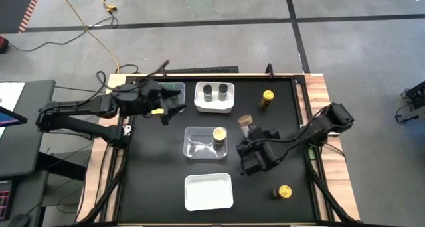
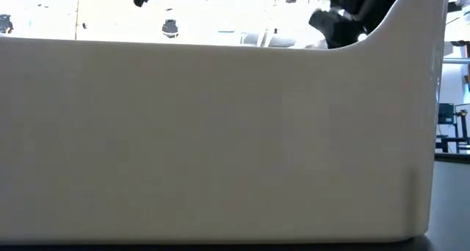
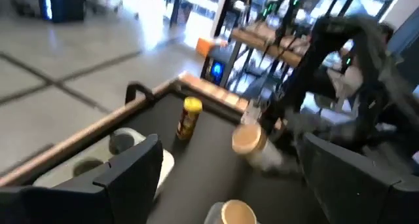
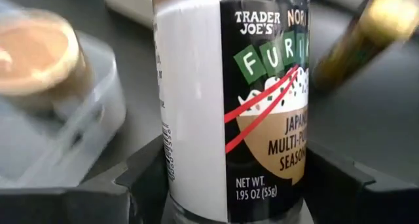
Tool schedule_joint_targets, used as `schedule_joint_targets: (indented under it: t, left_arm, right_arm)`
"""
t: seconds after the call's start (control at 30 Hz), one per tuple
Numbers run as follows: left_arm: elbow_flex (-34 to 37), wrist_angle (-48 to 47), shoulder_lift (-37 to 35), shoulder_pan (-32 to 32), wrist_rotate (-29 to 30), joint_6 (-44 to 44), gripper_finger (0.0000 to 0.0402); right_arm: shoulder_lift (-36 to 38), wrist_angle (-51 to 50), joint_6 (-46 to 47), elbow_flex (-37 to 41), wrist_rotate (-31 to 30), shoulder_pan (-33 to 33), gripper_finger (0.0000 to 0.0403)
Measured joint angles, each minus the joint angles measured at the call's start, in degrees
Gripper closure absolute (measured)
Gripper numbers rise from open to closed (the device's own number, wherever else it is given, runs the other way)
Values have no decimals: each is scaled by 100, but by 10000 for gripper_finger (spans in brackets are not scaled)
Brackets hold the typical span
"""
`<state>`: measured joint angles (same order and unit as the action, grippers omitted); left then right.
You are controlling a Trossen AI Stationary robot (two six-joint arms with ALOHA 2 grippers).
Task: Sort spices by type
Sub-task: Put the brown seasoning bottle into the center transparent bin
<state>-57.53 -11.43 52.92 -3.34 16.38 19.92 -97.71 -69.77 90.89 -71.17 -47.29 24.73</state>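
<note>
Furikake jar (image 4: pixel 229 99), tan lid, clamped tilted in right end effector (image 1: pixel 247 133) mid-worktop, right of clear tray (image 1: pixel 199 151) holding a yellow-lidded jar (image 1: pixel 219 135). Left end effector (image 1: pixel 174 102) open, far left, beside white tray (image 1: pixel 214 106) with two dark-lidded jars (image 1: pixel 214 91).

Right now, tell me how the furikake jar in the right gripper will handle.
The furikake jar is tall and narrow, so it would probably tip if set down crooked. Its glossy wall looks slippery; the right gripper holds it low, so it may lean further. Round-bodied, it would likely roll once on its side.
</note>
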Motion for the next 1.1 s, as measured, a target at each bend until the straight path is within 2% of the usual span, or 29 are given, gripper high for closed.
schedule_joint_targets:
  t: [0.13,0.27,0.47,0.63,0.73,0.87,0.97,1.1]
  left_arm:
    - [-746,-641,686,-140,-361,261,59]
    - [-1818,-1589,1401,-373,-822,389,59]
    - [-3479,-2686,2358,-949,-2188,762,59]
    - [-4686,-3369,3089,-1300,-3299,760,59]
    - [-5423,-3919,3483,-1380,-3396,788,59]
    - [-6208,-4356,3915,-1437,-3370,1036,59]
    - [-6536,-4322,4074,-1430,-3369,1348,59]
    - [-6638,-4301,4090,-1429,-3387,1833,59]
  right_arm:
    - [2,-667,-937,-577,-803,-101,101]
    - [2,-756,-1931,-1124,-1535,-270,101]
    - [2,-773,-3081,-1636,-2681,-501,101]
    - [2,-473,-4313,-1944,-3257,-623,101]
    - [2,16,-5327,-2107,-3606,-662,101]
    - [2,1186,-7094,-2157,-4012,-780,101]
    - [1,1903,-8178,-2158,-4170,-898,101]
    - [-2,2428,-8943,-2156,-4290,-1032,101]
